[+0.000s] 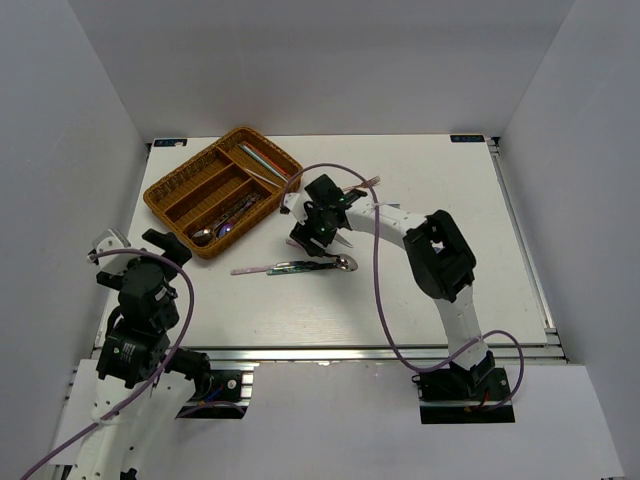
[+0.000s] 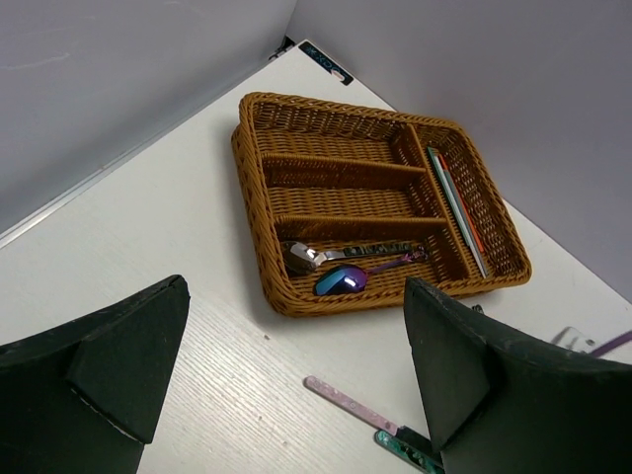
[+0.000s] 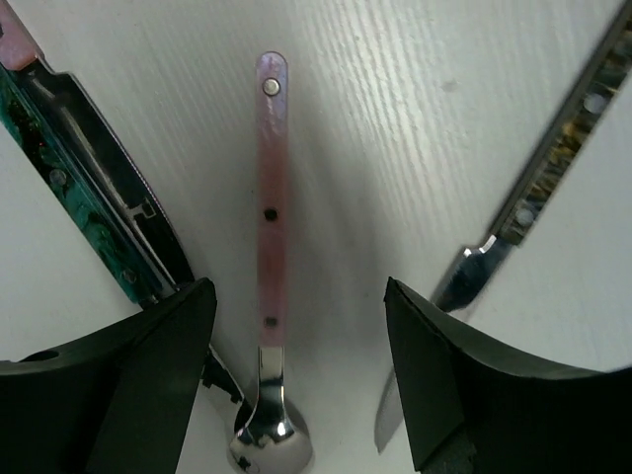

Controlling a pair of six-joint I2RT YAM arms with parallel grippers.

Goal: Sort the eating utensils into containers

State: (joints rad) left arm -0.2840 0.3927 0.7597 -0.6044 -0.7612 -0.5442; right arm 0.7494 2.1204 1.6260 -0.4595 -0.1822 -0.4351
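Observation:
The brown wicker tray [image 1: 185, 178] [image 2: 255, 163] sits at the back left. One long compartment holds a silver spoon [image 2: 306, 257] and an iridescent purple-blue spoon [image 2: 341, 280]; the end compartment holds thin chopsticks [image 2: 456, 205]. My right gripper [image 1: 318, 232] [image 3: 296, 301] is open, low over the table, straddling a pink-handled spoon [image 3: 272, 207] without touching it. A green-handled utensil [image 3: 94, 202] lies to its left and a knife [image 3: 538, 183] to its right. My left gripper [image 1: 130, 250] [image 2: 296, 291] is open and empty, well short of the tray.
A pink handle [image 1: 250, 270] [image 2: 351, 403], a green handle [image 1: 293, 267] [image 2: 400, 446] and a spoon bowl [image 1: 346, 262] lie in a row at mid-table. A fork's head pokes out behind the right gripper. White walls stand on three sides.

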